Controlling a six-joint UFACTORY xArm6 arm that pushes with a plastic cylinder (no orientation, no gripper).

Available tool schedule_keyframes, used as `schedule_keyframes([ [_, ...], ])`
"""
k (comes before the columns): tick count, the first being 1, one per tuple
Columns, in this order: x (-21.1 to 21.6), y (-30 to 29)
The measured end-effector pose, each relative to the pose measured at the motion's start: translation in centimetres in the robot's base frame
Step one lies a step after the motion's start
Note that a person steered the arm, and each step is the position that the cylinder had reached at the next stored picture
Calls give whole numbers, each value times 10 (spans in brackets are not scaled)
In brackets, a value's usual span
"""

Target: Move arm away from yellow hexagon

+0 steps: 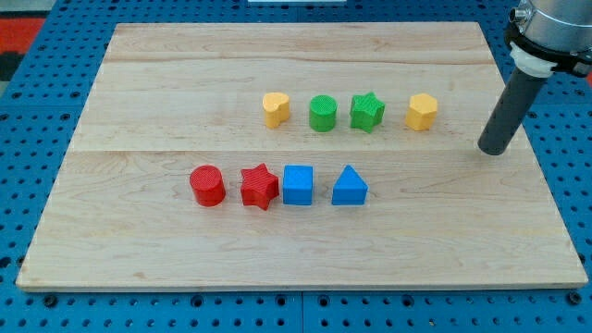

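The yellow hexagon [422, 111] sits at the right end of the upper row of blocks on the wooden board [139, 231]. My tip [493, 150] rests on the board to the hexagon's right and a little below it, with a clear gap between them. The dark rod rises from the tip toward the view's top right corner.
The upper row runs left from the hexagon: a green star [366, 112], a green cylinder [323, 113], a yellow heart [276, 108]. The lower row holds a red cylinder [207, 185], a red star [260, 186], a blue cube [298, 184] and a blue triangle [349, 186]. The board's right edge lies near the tip.
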State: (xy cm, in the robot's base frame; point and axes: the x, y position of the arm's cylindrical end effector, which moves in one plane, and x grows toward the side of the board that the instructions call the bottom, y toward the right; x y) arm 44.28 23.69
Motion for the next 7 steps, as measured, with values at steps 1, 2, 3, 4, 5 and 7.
schedule_keyframes([
  [1,1,0],
  [2,1,0],
  [3,2,0],
  [4,2,2],
  [5,2,2],
  [7,3,9],
])
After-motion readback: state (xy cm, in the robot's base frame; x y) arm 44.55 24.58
